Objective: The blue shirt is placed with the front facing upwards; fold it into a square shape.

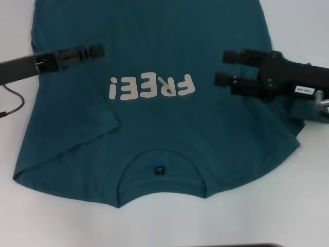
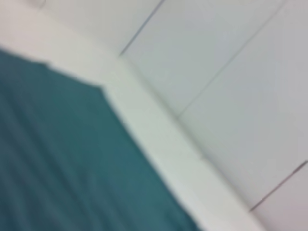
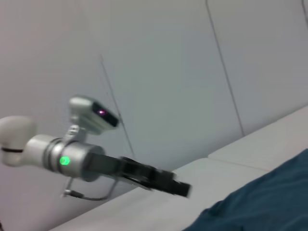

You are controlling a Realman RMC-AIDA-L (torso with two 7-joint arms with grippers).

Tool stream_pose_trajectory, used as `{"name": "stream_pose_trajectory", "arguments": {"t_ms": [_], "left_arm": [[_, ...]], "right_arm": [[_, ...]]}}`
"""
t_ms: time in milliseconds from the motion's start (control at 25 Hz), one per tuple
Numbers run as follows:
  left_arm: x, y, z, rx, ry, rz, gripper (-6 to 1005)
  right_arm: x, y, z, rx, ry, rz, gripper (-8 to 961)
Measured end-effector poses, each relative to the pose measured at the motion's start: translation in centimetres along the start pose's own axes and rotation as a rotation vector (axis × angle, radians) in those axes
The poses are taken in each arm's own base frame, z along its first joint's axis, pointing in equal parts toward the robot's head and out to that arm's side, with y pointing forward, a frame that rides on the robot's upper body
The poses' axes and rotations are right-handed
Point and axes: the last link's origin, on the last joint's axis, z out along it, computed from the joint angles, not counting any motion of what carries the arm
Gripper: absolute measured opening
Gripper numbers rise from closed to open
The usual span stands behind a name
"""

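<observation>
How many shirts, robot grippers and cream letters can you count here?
Blue shirt: 1
Grippers: 2, left gripper and right gripper
Cream letters in FREE: 4, plus 1 exclamation mark
Neck label: 1
Total: 9

The shirt [image 1: 154, 123] is seen as matt woven-looking cloth, softly creased; its lettering [image 1: 152, 86] is smooth and flat — a printed finish. The grippers, left [image 1: 100, 50] and right [image 1: 222, 68], appear in matt black plastic. The table [image 1: 288, 206] looks smooth — white, matt.
</observation>
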Motion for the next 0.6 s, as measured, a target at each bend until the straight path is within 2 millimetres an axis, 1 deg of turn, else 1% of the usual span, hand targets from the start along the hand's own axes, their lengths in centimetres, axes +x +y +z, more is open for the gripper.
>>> {"name": "stream_pose_trajectory", "arguments": {"t_ms": [160, 280, 480, 600], "left_arm": [[-0.9, 0.7, -1.4, -0.063, 0.064, 0.014, 743], [-2.0, 0.8, -1.8, -0.073, 0.063, 0.000, 744], [-3.7, 1.3, -2.0, -0.099, 0.027, 0.002, 882], [-4.5, 1.4, -2.0, -0.108, 0.013, -0.003, 883]], "right_arm": [[-0.3, -0.8, -1.9, 0.049, 0.006, 0.022, 745], [-0.6, -1.3, -3.5, 0.085, 0.016, 0.049, 745], [-1.5, -1.9, -6.5, 0.151, 0.047, 0.119, 745], [-1.9, -2.4, -8.7, 0.210, 0.066, 0.190, 745]]}}
